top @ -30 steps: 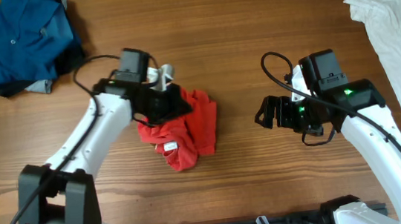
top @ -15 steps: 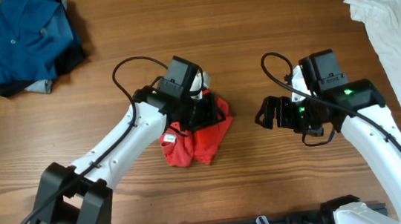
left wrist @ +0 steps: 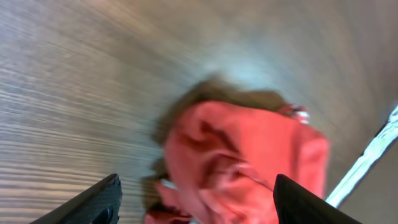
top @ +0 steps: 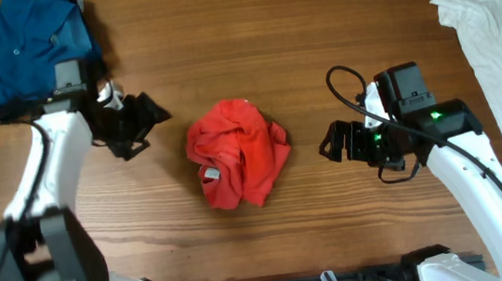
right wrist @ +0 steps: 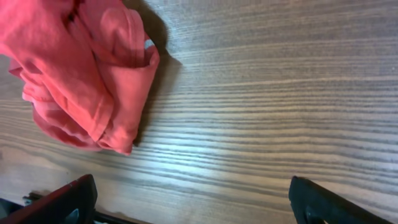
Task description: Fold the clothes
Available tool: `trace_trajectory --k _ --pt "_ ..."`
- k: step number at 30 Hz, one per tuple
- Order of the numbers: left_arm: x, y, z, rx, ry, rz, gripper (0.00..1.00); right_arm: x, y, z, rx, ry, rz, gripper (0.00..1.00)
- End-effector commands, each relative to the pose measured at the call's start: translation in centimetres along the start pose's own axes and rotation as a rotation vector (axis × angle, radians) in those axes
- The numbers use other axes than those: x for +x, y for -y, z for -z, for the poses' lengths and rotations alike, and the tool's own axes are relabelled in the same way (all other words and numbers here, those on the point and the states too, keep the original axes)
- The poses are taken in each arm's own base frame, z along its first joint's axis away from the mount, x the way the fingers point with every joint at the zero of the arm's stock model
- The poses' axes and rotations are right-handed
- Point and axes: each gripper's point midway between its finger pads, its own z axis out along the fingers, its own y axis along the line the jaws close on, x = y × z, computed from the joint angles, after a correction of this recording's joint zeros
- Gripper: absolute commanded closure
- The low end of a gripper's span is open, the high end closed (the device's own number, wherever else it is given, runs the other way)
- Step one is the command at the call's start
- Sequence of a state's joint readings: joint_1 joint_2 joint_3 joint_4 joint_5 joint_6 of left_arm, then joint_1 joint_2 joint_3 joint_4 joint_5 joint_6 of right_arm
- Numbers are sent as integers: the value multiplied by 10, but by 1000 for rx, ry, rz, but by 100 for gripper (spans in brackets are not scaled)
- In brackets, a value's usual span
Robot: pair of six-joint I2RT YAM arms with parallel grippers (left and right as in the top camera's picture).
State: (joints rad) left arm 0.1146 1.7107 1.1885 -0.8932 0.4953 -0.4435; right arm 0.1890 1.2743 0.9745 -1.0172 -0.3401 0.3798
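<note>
Just let go of the red T-shirt [top: 236, 153] and swung the left pincer [top: 149, 131] back toward the blue garments [top: 22, 52], fingers spread wide, empty. Left the shirt crumpled mid-tabletop [top: 313, 22], between both arms; no fold yet, likely needs spreading first. Right pincer [top: 328, 142] wide open too, empty. Cannot make out chest lettering among creases; left wrist view motion-blurred; white garment [top: 492, 31] cut off at the edge.

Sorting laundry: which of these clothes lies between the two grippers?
The red T-shirt, crumpled mid-table. The blue garments sit in the top-left corner, and the white garment lies at the right edge.
</note>
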Motion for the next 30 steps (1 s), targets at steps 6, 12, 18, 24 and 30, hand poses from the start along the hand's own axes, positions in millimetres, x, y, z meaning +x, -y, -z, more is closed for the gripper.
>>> trace_trajectory --k 6,12,18,24,30 --pt "9 -19 -73 75 -239 -25 23 6 0 -1 -8 -22 8 1" --pt "25 -14 -91 56 -293 -85 26 4 -1 -1 -10 -18 6 1" --pt "61 8 -112 24 -368 -196 51 7 0 -1 -6 -30 2 1" --pt "56 20 -104 36 -344 -221 96 10 1 -1 -1 -39 3 1" --pt "43 60 -33 114 -201 -281 96 10 1 -1 -1 -39 24 1"
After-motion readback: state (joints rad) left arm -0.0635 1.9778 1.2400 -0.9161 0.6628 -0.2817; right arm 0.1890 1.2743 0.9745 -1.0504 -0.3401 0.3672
